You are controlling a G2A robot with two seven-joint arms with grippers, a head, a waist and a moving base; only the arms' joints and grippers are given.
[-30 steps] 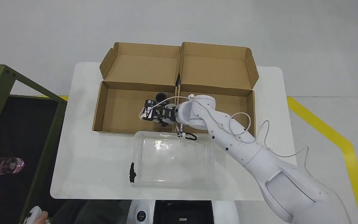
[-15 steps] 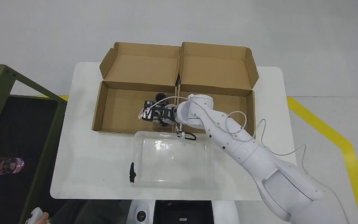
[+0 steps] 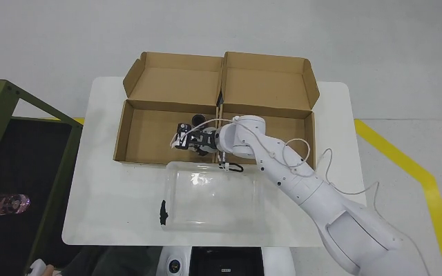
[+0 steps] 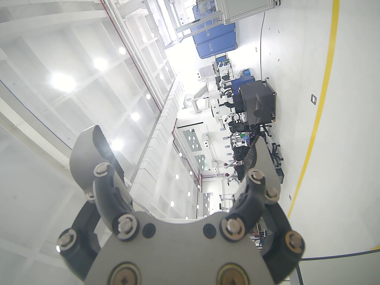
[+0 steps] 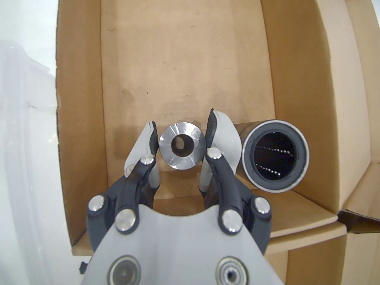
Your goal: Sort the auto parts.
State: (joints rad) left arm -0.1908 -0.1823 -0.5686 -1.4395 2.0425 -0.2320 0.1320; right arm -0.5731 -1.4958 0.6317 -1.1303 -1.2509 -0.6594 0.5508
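Hardly anything has shifted in the past 1 s: the right arm nudged slightly deeper into the left box 0.5 s ago and is now back almost where it was, its pincer opening.

The white worktop (image 3: 110, 200) carries the left box (image 3: 148, 138), an open cardboard tray with its lid flap folded back. A right box (image 3: 297, 131) of the same kind stands against the left box's right wall, so the 2 share a middle line. A clear plastic tub (image 3: 214, 200) sits just outside the left box's near wall, on the robot's side.

The right pincer (image 3: 181, 138) hangs inside the left box, over the right half of its floor. In the right wrist view the right pincer (image 5: 182, 121) is opening around a small metal bush (image 5: 169, 149), 1 finger to each side, with the bored end of the bush facing the camera.

A large hollow bearing sleeve (image 5: 275, 160) with rows of balls inside lies on the left box's floor just beside the bush, near the far wall (image 3: 199, 119).

The left pincer (image 4: 175, 134) is released, nothing between its fingers, and points up into the hall.

A small black piece (image 3: 163, 212) lies on the worktop, well apart from the left box, on its robot side
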